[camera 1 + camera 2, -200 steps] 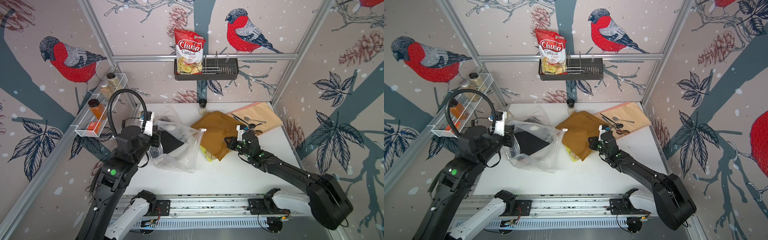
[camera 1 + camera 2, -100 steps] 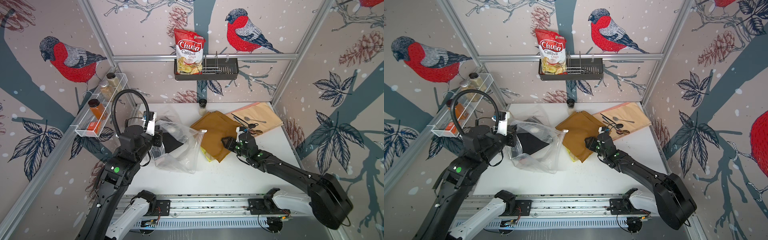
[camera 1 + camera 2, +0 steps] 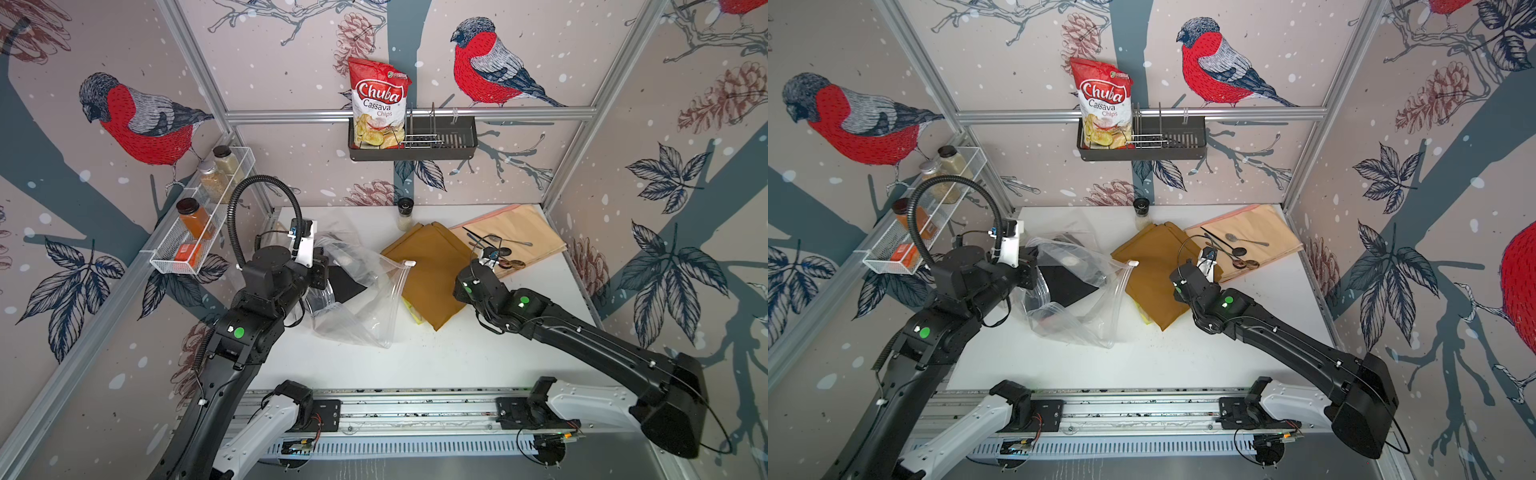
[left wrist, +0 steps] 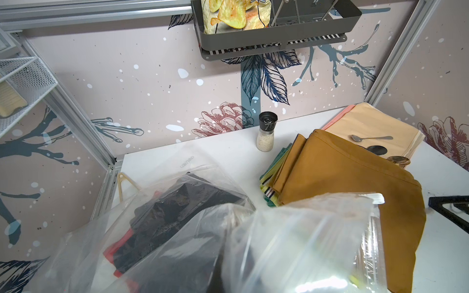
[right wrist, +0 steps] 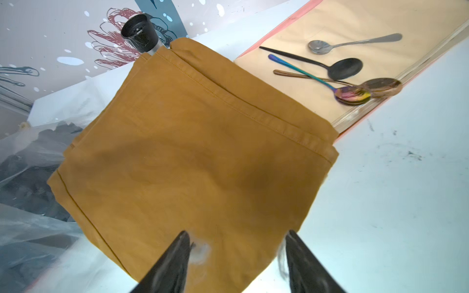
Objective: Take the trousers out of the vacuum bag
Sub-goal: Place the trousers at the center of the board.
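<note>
While the right gripper (image 5: 238,261) hangs, jaws spread and empty, over the near corner of the mustard trousers (image 5: 193,157) stacked on the table (image 3: 415,361) | right arm stretched low and forward | left gripper (image 3: 324,276) pressed together on the vacuum bag (image 3: 365,316) rim, dark trousers (image 4: 177,210) inside | left arm bent, elbow raised.

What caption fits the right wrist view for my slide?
Open right gripper poised over the folded mustard trousers, four spoons on a peach cloth behind.
</note>
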You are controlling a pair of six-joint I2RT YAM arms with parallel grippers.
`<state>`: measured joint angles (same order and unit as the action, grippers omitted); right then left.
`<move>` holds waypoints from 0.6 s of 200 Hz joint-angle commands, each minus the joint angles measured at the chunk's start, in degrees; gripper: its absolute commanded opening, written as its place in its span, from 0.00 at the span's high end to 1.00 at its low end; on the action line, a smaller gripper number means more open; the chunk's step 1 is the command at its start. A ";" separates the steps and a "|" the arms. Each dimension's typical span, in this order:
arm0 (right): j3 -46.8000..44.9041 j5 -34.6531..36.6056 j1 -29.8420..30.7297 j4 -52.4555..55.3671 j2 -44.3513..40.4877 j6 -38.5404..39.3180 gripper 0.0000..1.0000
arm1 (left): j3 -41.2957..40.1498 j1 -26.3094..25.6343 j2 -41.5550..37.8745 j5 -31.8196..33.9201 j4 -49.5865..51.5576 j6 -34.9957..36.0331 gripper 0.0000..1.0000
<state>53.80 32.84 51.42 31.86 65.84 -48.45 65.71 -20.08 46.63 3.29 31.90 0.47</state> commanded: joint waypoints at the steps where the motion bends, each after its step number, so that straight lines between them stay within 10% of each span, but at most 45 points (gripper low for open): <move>1: 0.33 3.56 1.21 1.39 -2.05 -0.79 0.42 | -0.04 0.04 0.60 -1.26 -3.49 0.13 1.00; 120: 0.36 -25.52 -1.85 -26.02 -3.42 14.33 0.49 | 2.94 0.04 5.22 -8.87 -4.48 1.93 1.00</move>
<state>53.19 13.89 48.80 11.73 63.66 -36.97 67.75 -20.08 50.63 -0.49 30.02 1.17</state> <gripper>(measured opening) 0.514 0.056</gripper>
